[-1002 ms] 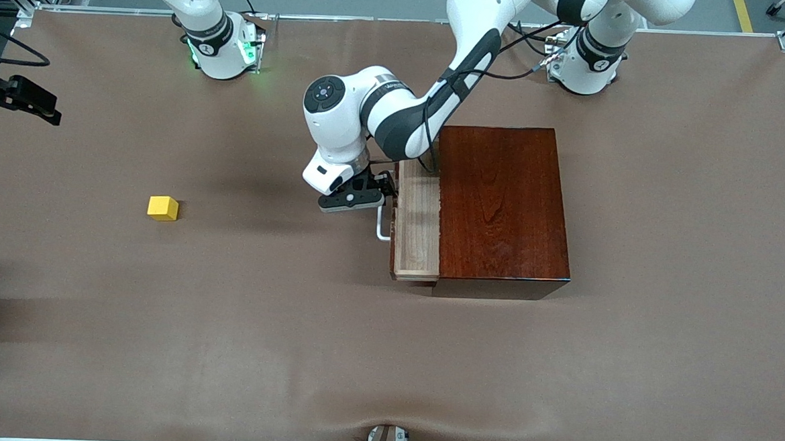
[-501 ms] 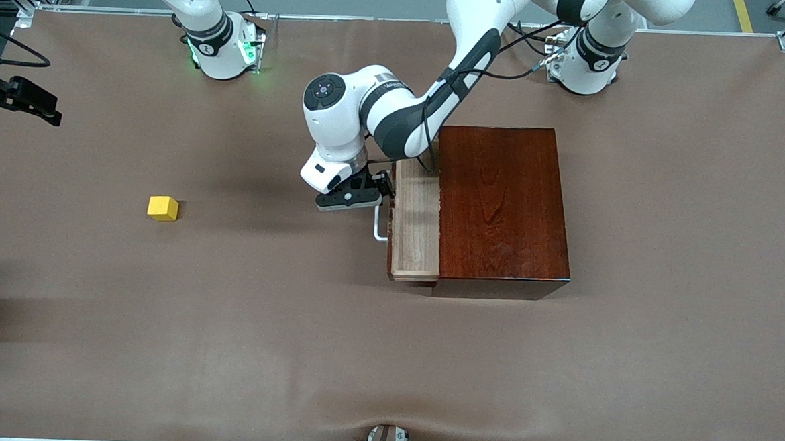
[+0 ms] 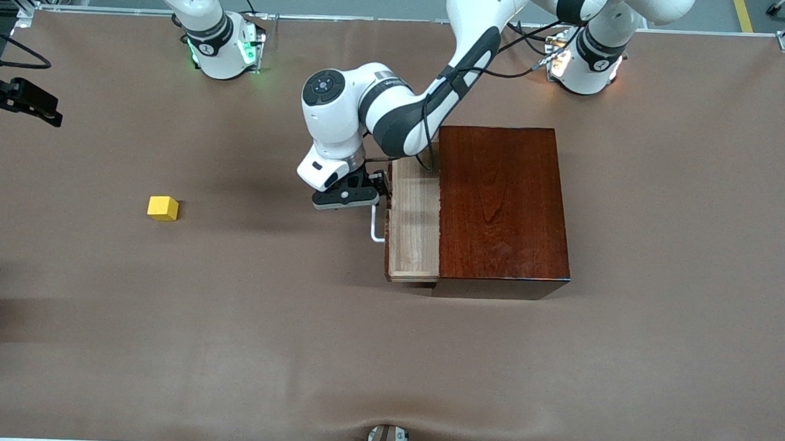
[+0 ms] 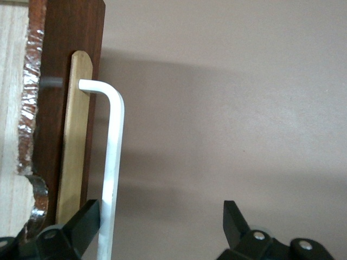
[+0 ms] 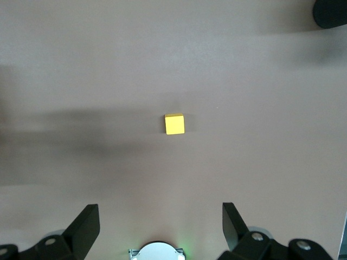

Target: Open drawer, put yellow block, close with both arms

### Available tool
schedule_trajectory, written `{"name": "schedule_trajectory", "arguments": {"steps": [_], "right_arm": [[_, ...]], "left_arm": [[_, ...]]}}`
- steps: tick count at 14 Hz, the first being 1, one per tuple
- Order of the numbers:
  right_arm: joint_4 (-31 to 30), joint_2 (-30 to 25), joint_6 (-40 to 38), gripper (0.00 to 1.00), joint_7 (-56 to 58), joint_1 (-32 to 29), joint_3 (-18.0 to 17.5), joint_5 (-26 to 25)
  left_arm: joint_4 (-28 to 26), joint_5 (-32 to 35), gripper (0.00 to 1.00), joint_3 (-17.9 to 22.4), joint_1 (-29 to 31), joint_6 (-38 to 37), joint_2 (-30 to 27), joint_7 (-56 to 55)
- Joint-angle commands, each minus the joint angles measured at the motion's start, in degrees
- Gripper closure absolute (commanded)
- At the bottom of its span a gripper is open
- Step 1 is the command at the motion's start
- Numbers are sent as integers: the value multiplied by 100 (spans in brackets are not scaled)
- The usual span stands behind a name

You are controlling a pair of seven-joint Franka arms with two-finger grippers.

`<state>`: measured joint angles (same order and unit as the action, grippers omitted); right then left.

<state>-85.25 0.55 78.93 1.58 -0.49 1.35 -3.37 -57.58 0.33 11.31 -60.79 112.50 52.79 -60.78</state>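
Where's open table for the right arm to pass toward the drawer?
Bare table runs from the yellow block to the drawer, and along the whole stretch nearer the front camera. It is crowded at the handle, where the left gripper stands open. The right gripper hangs open over the block.

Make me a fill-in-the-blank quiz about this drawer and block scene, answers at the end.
1. The drawer is partly ____.
2. The left gripper has its open fingers around the drawer's white ____.
3. The yellow block lies on the ____, toward the right arm's end.
4. The right gripper hangs ____ above the yellow block.

Answers: open; handle; table; open
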Motion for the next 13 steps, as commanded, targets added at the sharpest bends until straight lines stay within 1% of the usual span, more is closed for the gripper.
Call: {"name": "schedule_trajectory", "arguments": {"steps": [1, 5, 6, 8, 9, 12, 13], "right_arm": [[61, 32, -27, 0, 18, -38, -12, -6], [61, 32, -27, 0, 18, -47, -12, -6], [61, 32, -18, 0, 18, -47, -12, -6], [70, 190, -18, 0, 27, -56, -3, -32], [70, 217, -9, 0, 27, -65, -3, -24], [61, 462, -9, 0, 36, -39, -3, -67], [70, 559, 0, 0, 44, -30, 6, -120]], "left_arm": [[71, -130, 0, 38, -3, 61, -154, -30], [36, -121, 0, 82, 198, -298, -707, 13], [27, -86, 0, 91, 303, -447, -909, 48], [-95, -16, 0, 135, 523, -597, -1470, 512], [-209, -16, 0, 126, 803, -876, -1743, 758], [-228, -7, 0, 117, 1410, -1877, -2228, 1453], [-263, -7, 0, 117, 1629, -2064, -2403, 1655]]}}
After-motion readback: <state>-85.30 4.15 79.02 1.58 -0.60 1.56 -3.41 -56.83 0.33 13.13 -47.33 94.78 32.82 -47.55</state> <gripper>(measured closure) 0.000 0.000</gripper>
